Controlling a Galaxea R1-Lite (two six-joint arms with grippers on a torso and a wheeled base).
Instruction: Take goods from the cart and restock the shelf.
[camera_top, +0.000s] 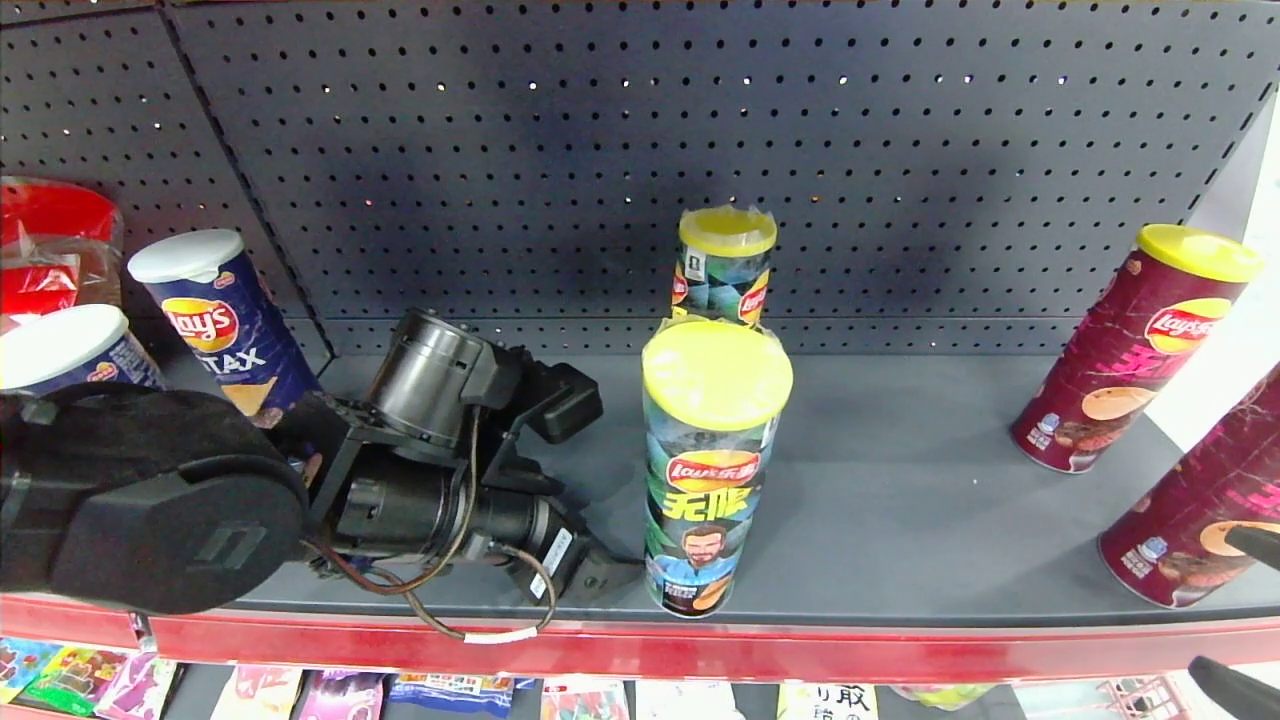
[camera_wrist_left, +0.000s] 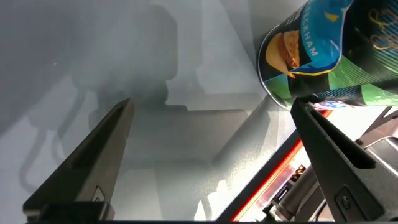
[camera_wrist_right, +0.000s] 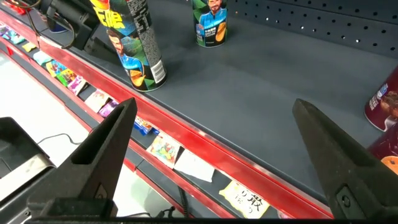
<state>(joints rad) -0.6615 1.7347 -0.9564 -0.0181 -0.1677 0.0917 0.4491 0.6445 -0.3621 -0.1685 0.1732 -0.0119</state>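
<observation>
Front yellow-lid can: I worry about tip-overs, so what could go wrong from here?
1. The front can stands close to the shelf's red lip, with the open left gripper low beside its base. A sideways nudge there could tip it off the shelf.
2. If pushed back, it could knock the rear can standing right behind it.

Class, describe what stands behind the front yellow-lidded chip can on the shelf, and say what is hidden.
A second can with the same yellow lid stands upright behind the front can, near the pegboard wall. In the head view the front can's lid covers its lower part.
</observation>
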